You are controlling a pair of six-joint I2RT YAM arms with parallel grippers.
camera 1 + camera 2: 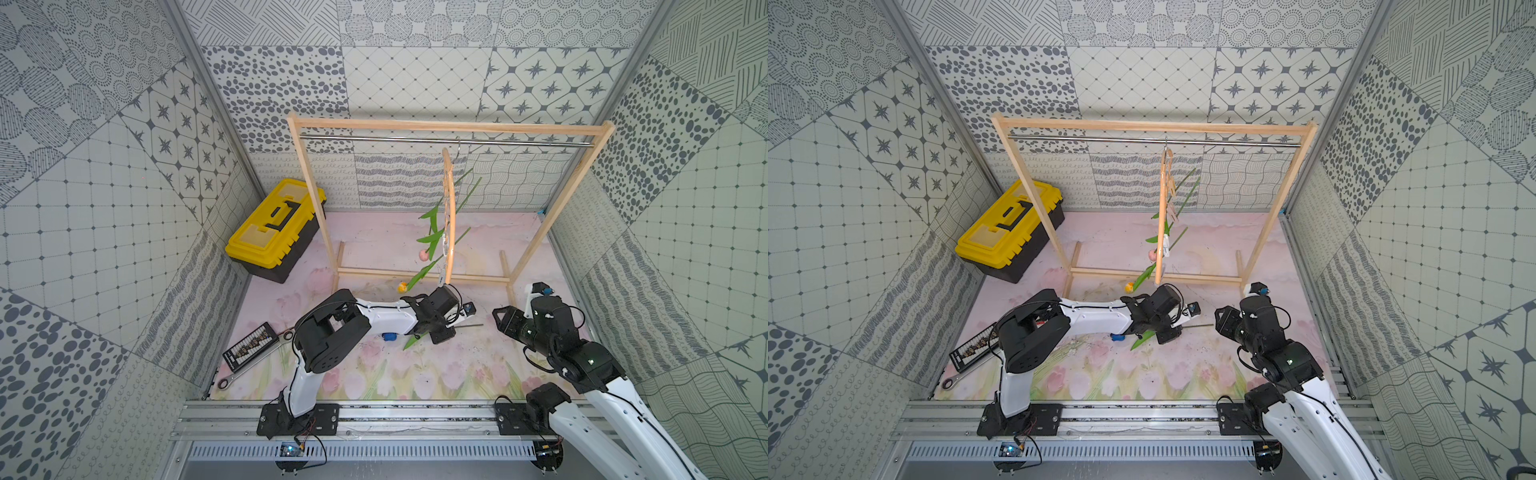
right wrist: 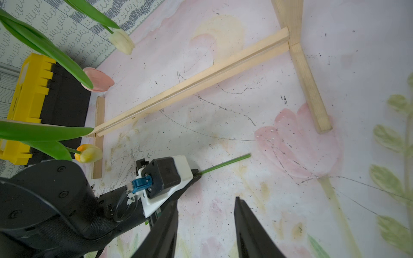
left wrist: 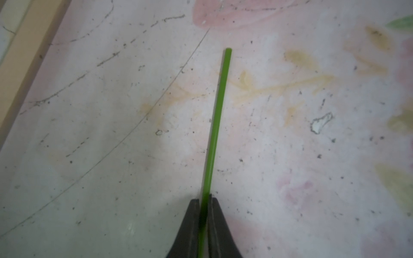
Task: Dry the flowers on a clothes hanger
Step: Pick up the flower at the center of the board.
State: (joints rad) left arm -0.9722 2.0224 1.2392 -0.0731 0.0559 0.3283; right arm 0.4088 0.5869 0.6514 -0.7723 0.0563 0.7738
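- Up high in both top views, the clothes hanger [image 1: 449,216] [image 1: 1160,216] hung by its hook from the metal rod [image 1: 374,139] of the wooden frame [image 1: 415,124]. It was turned so only its thin edge showed.
- The pink flower [image 1: 423,254] and the yellow flower [image 1: 402,286] hung head down from the clothes hanger, the yellow one lower.
- The blue flower [image 1: 389,337] was down on the pink mat [image 1: 374,241] on the table. Its head peeked out from under the left arm [image 1: 386,316].
- The left jaws were shut on its stem [image 1: 471,326], and the bare end of the stem stuck out toward the right arm [image 1: 548,324].
- The right jaws were near that stem end but did not touch it.
- A yellow toolbox [image 1: 274,224] sat at the far left of the mat, well apart from the flowers.
- From the left wrist, the two dark jaws were squeezed tight on the green stem [image 3: 214,134]. The stem ran straight out, low over the dirty mat.
- From the right wrist, the right jaws stood open with a wide gap, and nothing was between them.
- That view also showed the cream flower [image 2: 121,41], the pink flower [image 2: 98,79] and the yellow flower [image 2: 89,153] hanging head down. The left jaws held the stem [image 2: 225,164] just over the mat.
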